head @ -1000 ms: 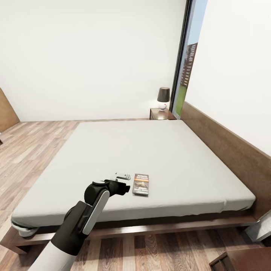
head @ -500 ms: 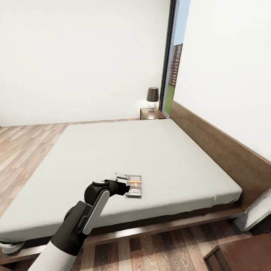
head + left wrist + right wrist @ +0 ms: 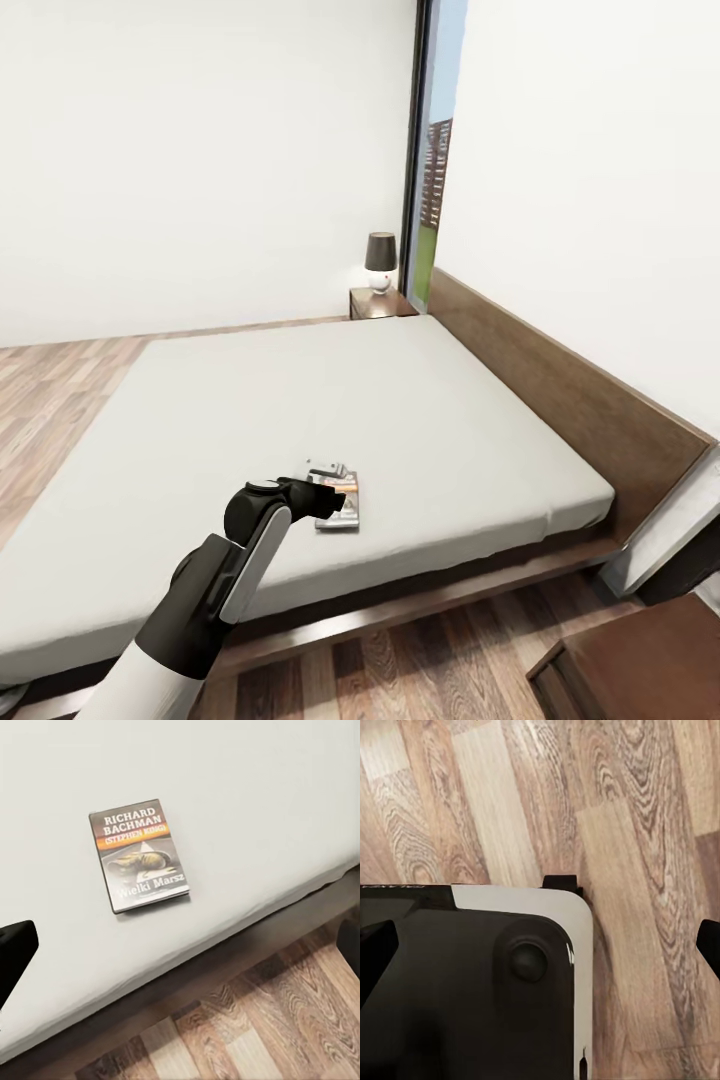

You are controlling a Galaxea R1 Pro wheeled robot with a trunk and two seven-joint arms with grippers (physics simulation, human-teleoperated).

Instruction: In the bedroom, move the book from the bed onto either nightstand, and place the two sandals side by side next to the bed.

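Observation:
The book (image 3: 342, 512) lies flat near the front edge of the bed (image 3: 300, 400), on its pale-grey mattress. In the left wrist view the book (image 3: 139, 856) shows a dark cover with an orange band and white lettering. My left gripper (image 3: 330, 487) hovers near the book, open, with dark fingertips (image 3: 15, 949) far apart and nothing between them. One nightstand (image 3: 378, 301) stands at the far side by the headboard; another nightstand (image 3: 630, 660) is at the lower right. My right gripper (image 3: 540, 945) is open over the floor. The two sandals are out of view.
A dark-shaded lamp (image 3: 380, 258) sits on the far nightstand beside a tall window (image 3: 428, 170). The brown headboard (image 3: 560, 390) runs along the right wall. A pale slab (image 3: 670, 535) leans past its near end. Wood-plank floor (image 3: 622, 810) surrounds my base (image 3: 465, 990).
The whole view has swung right, so the bed slid left in the picture. My left gripper, earlier left of the book, now overlaps its far-left part in the picture. More of the near nightstand shows.

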